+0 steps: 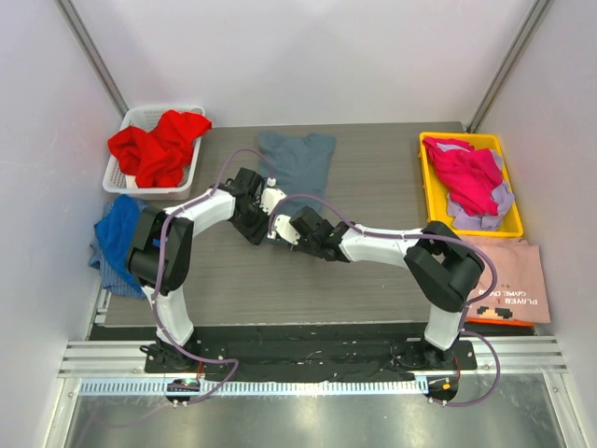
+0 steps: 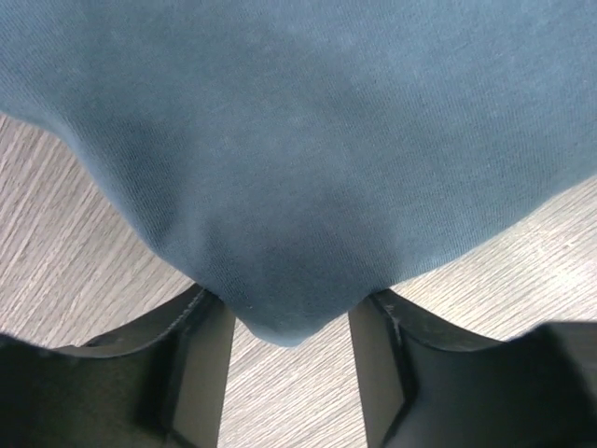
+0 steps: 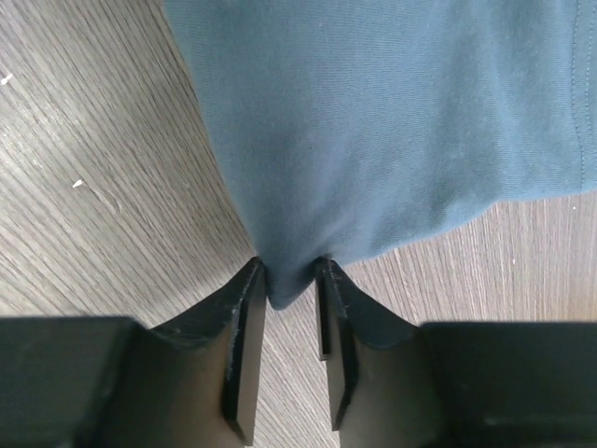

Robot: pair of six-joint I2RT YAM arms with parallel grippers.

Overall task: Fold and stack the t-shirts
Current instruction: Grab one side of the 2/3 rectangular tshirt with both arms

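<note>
The slate blue-grey t-shirt (image 1: 298,161) lies flat at the table's far middle. My left gripper (image 1: 270,199) is at its near left edge. In the left wrist view its jaws stand wide apart, with a corner of the shirt (image 2: 308,168) lying between the fingertips; the left gripper (image 2: 291,303) is open. My right gripper (image 1: 283,229) is just nearer, at the same edge. In the right wrist view the right gripper (image 3: 287,271) is still partly open, closing on a narrow corner of the shirt (image 3: 392,121) between the fingertips.
A red shirt (image 1: 160,145) fills the white basket (image 1: 128,122) at far left. A royal blue shirt (image 1: 116,239) lies over the table's left edge. A magenta shirt (image 1: 469,175) lies in the yellow tray (image 1: 429,187) at far right. A pale pink printed shirt (image 1: 511,276) lies in front of the tray.
</note>
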